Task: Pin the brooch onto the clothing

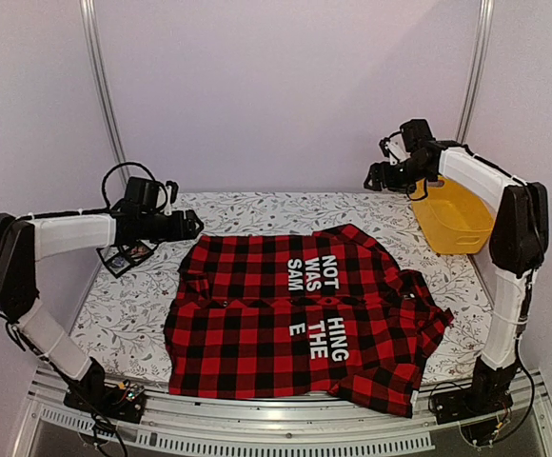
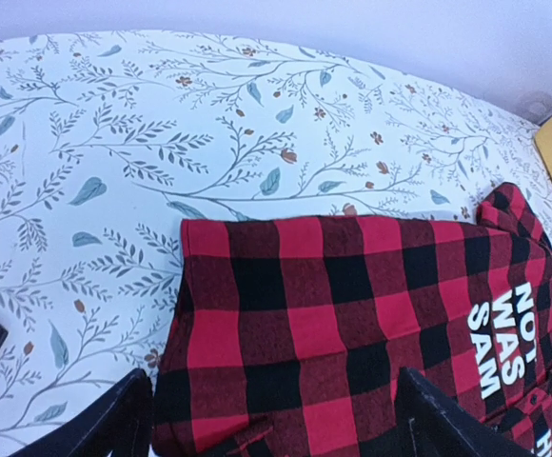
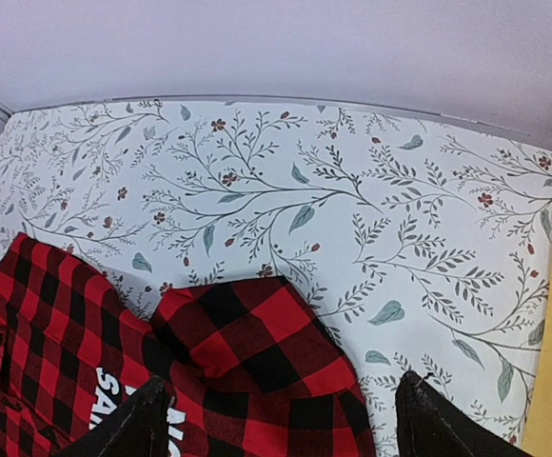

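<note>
Now the left gripper (image 2: 274, 381) hangs empty, its fingers wide apart, over the far left corner of the red-and-black checked flannel shirt (image 1: 257, 324), which lies spread on the leaf-patterned white tablecloth (image 1: 124, 305). The right gripper (image 3: 285, 381), also spread and empty, hangs further back. The shirt looks soft, light and easily wrinkled, so I would pinch a hem or fold. I see no brooch.

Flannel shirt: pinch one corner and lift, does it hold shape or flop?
Likely floppy: the shirt lies flat with soft folds at its sleeve. Pushed, it would probably bunch rather than slide whole on the floral cloth.
</note>
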Available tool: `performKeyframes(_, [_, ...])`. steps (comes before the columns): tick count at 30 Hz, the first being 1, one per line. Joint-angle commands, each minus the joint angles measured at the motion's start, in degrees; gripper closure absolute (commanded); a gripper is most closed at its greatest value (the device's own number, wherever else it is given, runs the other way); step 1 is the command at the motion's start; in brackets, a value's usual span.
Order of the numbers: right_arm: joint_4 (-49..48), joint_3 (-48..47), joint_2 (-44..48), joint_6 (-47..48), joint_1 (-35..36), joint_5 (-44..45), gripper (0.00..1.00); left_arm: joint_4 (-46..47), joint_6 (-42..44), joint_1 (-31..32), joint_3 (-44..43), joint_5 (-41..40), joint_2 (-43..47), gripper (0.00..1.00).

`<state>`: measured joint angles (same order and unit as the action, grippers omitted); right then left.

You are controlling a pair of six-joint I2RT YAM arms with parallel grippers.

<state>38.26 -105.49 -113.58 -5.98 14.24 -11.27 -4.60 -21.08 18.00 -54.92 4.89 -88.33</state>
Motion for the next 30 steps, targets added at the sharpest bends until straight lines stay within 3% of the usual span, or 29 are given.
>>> performKeyframes(1, [0.19, -10.86, -13.8, 3.72, 0.29, -0.67, 0.2, 2.75, 1.17, -1.22, -7.09, 5.06, -9.18, 0.13])
performKeyframes(7, [3.59, -25.84, -31.82, 4.98, 0.66, -5.17, 0.21, 7.25, 1.91, -3.03, -10.97, 10.19, -19.5, 0.07])
performKeyframes(15, [6.97, -23.33, -37.66, 13.66, 4.08, -12.14, 0.25, 2.23, 3.34, -4.54, -18.56, 13.67, -31.51, 0.07])
performKeyframes(24, [7.96, -21.02, -33.94, 15.55, 4.55, -13.04, 0.67, 1.14, 4.39, -4.74, -21.1, 13.15, -35.59, 0.11])
performKeyframes(26, [7.57, -22.19, -32.86, 14.94, 4.48, -14.29, 0.81, 0.83, 4.55, -4.61, -21.89, 15.03, -36.37, 0.21])
performKeyframes(28, [6.82, -23.57, -31.7, 13.88, 4.42, -14.31, 0.96, 0.52, 4.89, -4.35, -21.93, 16.22, -36.45, 0.44])
performKeyframes(30, [5.15, -23.77, -29.43, 12.65, 4.39, -13.2, 1.0, 0.75, 5.46, -4.1, -21.21, 17.08, -35.12, 0.68])
